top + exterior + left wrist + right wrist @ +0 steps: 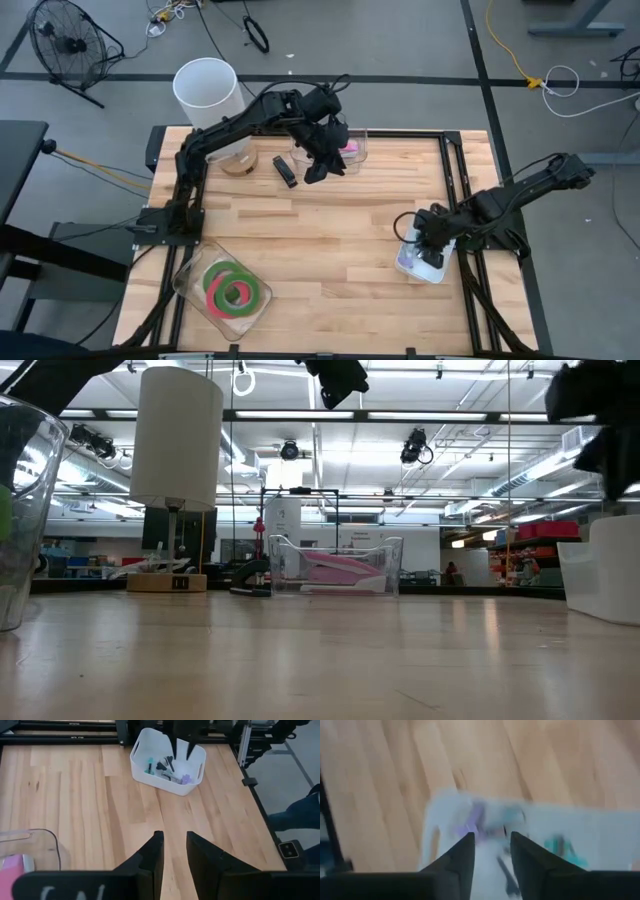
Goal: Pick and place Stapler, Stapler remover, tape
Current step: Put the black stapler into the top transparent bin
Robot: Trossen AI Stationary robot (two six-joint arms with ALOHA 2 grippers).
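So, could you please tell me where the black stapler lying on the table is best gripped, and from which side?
Grip the black stapler across its narrow middle, coming straight down from above. It is long and slim, lies flat on the table and sits apart from the clear bin, so both long sides look free. The left tool, open nearby, should probably close across its length.

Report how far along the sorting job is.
Not done yet: tape rolls lie in the clear tray, a pink stapler in the clear bin, and small items in the white bin. In hand: nothing; the left claw is open and empty, the right claw open over the white bin. Left: a black stapler on the table.
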